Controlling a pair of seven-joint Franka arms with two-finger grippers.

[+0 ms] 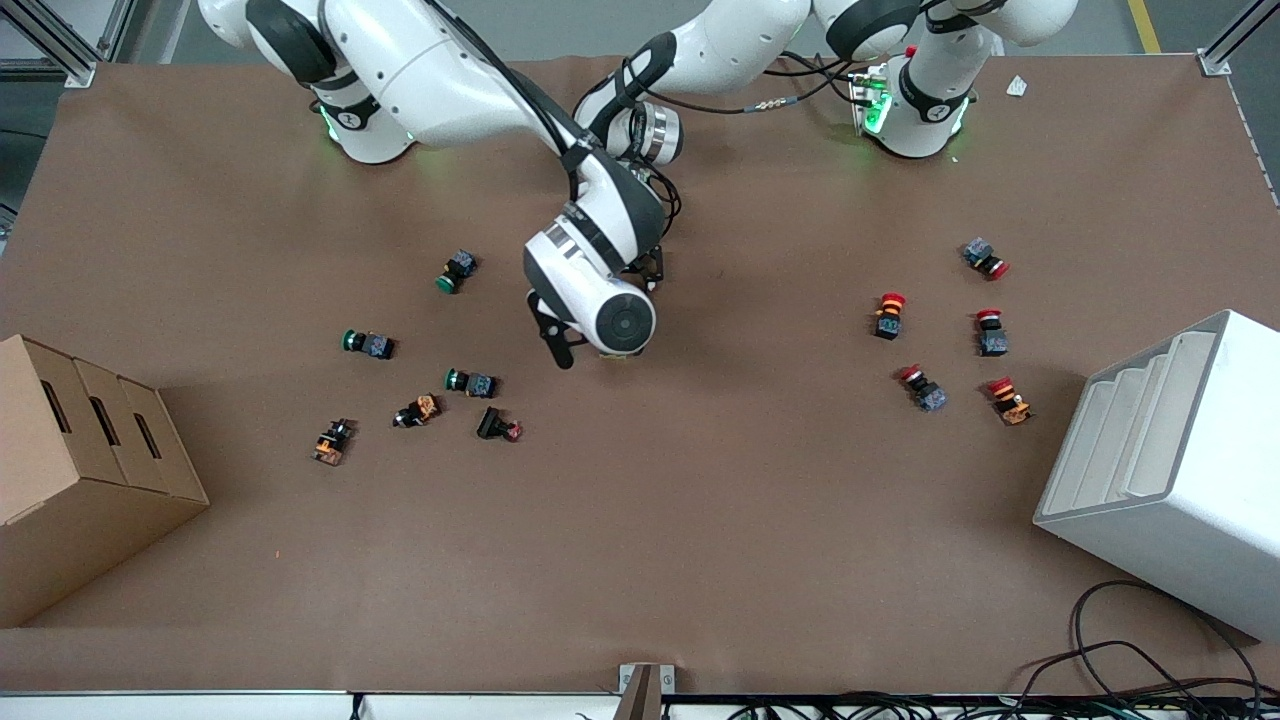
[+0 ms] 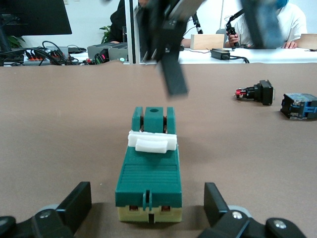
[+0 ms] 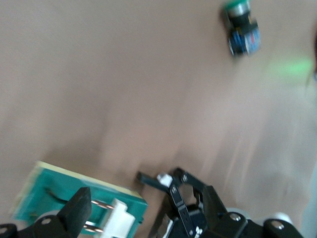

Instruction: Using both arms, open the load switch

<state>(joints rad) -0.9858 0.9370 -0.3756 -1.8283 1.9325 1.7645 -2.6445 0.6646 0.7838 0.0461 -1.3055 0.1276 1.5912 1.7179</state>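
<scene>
The load switch (image 2: 149, 168) is lying flat on the brown surface (image 1: 700, 500) near its middle, white toggle (image 2: 152, 141) uppermost. The left gripper (image 2: 147, 210) is straddling it, fingers (image 2: 74, 204) spread on either side without touching. The right gripper (image 3: 143, 213) is hanging just above the toggle end, fingers apparently apart in a blurred view.
</scene>
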